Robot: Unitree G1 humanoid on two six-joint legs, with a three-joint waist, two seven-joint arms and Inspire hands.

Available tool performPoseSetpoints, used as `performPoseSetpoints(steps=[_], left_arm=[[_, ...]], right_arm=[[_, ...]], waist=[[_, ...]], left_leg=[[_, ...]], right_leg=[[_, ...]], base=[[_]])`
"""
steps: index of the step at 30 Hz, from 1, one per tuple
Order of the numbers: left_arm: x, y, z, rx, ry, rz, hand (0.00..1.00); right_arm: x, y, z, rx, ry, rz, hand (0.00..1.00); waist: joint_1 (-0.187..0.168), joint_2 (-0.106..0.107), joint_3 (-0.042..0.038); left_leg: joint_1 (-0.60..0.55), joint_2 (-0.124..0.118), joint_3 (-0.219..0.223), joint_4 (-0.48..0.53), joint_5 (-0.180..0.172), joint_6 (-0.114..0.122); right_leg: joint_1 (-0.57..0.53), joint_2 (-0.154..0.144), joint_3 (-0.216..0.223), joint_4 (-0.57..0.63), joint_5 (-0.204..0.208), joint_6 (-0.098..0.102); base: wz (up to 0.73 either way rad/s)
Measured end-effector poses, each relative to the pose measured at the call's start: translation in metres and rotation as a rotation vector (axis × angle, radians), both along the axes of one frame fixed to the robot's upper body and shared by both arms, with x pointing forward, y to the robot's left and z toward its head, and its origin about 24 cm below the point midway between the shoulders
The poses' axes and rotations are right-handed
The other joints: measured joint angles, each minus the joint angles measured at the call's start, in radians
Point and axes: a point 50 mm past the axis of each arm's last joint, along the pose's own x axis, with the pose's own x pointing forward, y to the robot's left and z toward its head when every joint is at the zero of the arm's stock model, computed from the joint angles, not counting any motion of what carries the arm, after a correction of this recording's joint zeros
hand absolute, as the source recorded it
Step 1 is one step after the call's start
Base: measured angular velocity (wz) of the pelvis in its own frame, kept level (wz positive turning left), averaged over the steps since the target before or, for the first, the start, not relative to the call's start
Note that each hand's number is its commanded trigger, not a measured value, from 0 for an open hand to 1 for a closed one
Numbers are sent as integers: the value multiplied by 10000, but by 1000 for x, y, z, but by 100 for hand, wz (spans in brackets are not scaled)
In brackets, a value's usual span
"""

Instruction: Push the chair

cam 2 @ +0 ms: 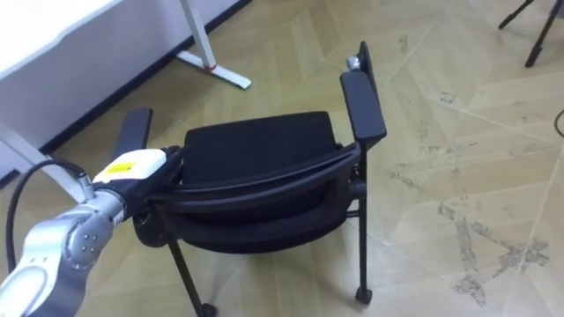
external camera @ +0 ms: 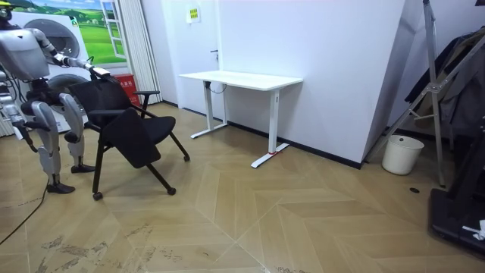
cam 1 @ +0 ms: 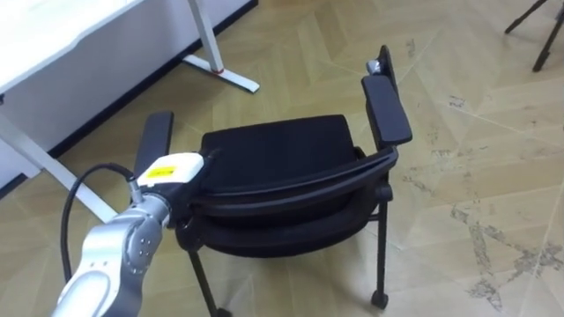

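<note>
Left eye view: silver left forearm in from the lower left, angled up and to the right toward the chair. Left hand (cam 1: 172,167) at the left end of the backrest (cam 1: 291,189) of the black chair (cam 1: 282,145), white back plate facing up, touching the top rail. Grip hidden against the rail: cannot tell how far open, or whether holding. Chair directly in front, backrest nearest, seat facing away toward the white desk (cam 1: 79,31) at upper left. 2 armrests: left armrest (cam 1: 155,139) just beside the hand, right armrest (cam 1: 386,110) at the opposite side. 2 castors (cam 1: 380,299) down on the wood floor (cam 1: 476,176). Tripod legs (cam 1: 536,26) at top right, well apart from the chair.

Right eye view: same layout, hand on the same backrest corner, state also not readable here.

Room view: at the room view's left, standing upright behind the chair, 1 arm stretched forward to the backrest top. Chair between robot and desk, well apart from the desk. White bucket (external camera: 402,154) near the wall at the room view's right.
</note>
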Motion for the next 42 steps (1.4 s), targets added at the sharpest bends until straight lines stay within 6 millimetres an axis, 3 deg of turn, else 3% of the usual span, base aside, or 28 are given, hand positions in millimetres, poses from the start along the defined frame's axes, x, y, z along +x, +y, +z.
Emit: performPoseSetpoints(steps=[4, 5, 6, 15, 42], left_arm=[[0, 3, -5, 112, -87, 159, 3], [-1, 3, -6, 199, -146, 177, 47], [-3, 3, -8, 239, -238, 220, 100], [-6, 6, -13, 515, -563, 380, 100], [-5, 4, -18, 656, -1257, -67, 100]], right_arm=[[-2, -2, 1, -98, 115, 192, 0], [-3, -3, 1, -162, 173, 227, 0], [-4, -4, 1, -208, 192, 247, 0], [2, -5, 4, -337, -92, 435, 0], [5, -6, 5, -707, 20, 768, 0]], waist=[[-23, -26, 1], [-19, -37, -5], [12, -53, -10], [46, -300, -74], [41, -344, -98]], left_leg=[[39, 7, 79, 0, 3, -3], [72, 7, 103, -25, 3, -3], [134, 7, 144, -74, 6, -2], [343, 9, 411, -92, 12, -6], [211, 9, 408, 16, 11, -5]], right_leg=[[-27, 21, 143, 2, -40, 1], [-24, 22, 172, 3, -41, 2], [-17, 26, 219, 2, -44, 5], [139, 15, 335, -42, -83, 13], [52, 24, 393, -12, -110, 8]], base=[[-7], [-8], [-8], [-3], [0]])
